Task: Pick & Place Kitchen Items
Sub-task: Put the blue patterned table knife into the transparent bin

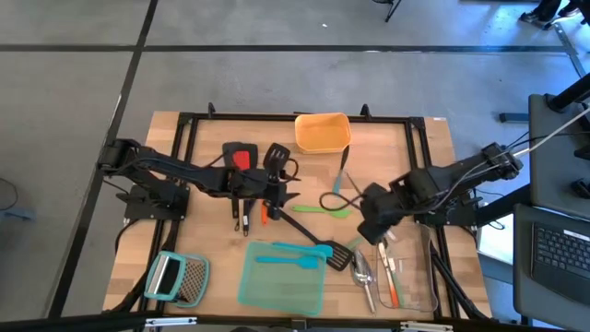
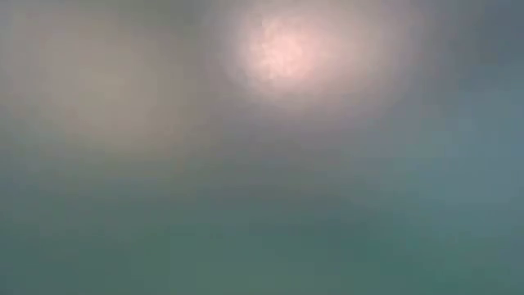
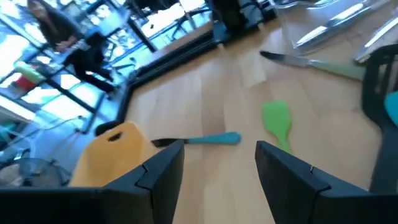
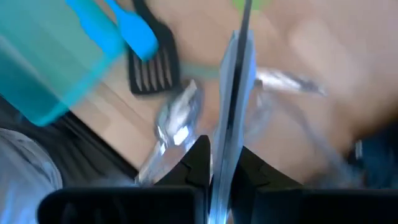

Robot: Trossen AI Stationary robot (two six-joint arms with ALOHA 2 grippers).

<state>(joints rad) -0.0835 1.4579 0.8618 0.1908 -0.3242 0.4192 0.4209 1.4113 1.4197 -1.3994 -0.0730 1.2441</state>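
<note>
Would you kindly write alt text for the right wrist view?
The right gripper is shut on a thin silver utensil, held over the wooden table. Beyond lie silver spoons, a black slotted turner and a teal container.

A wooden tabletop [image 1: 212, 267] carries a black frame [image 1: 194, 118] along its edges. An orange container [image 1: 323, 132] sits near the far edge. A teal container [image 1: 281, 286] lies at the near edge, and a clear container [image 1: 419, 277] is to its right. A box-shaped metal grater [image 1: 177, 278] with teal trim rests at the near left corner. A laptop [image 1: 558, 254] stands beyond the right edge.
</note>
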